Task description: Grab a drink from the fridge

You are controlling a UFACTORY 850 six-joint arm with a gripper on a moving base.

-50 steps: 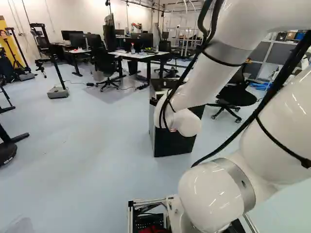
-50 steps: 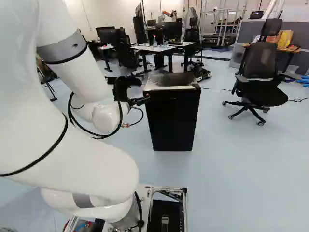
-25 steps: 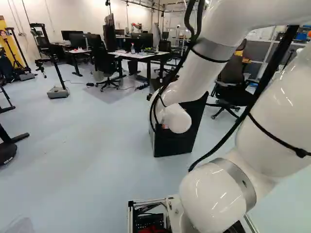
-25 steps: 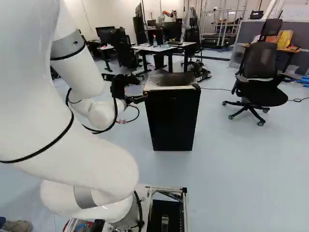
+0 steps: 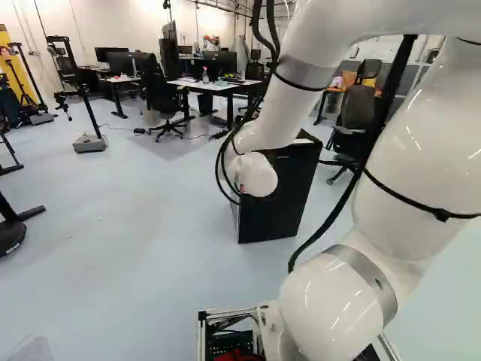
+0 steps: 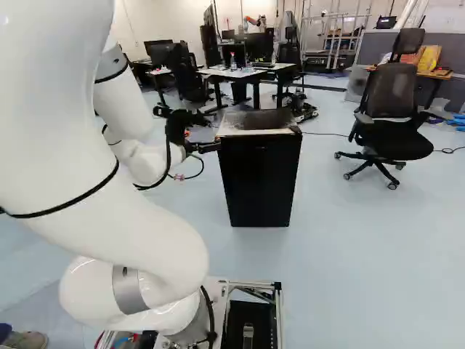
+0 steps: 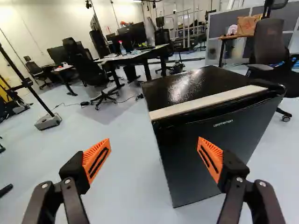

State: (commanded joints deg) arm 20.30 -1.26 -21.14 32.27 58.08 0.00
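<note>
Right base view, fridge (image 6: 260, 182) upright, facing camera

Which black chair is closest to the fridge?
The chair at the right of the right base view, nearest the fridge; the other chairs stand farther back, by the desks.

From my seat I see a pale blue-grey floor (image 5: 113, 233) and a white wall (image 5: 113, 28). Monitors (image 5: 219, 63) stand by a white-topped desk (image 5: 222, 86); in my right base view, a black office chair (image 6: 392, 139) stands near grey partitions (image 6: 455, 58).
</note>
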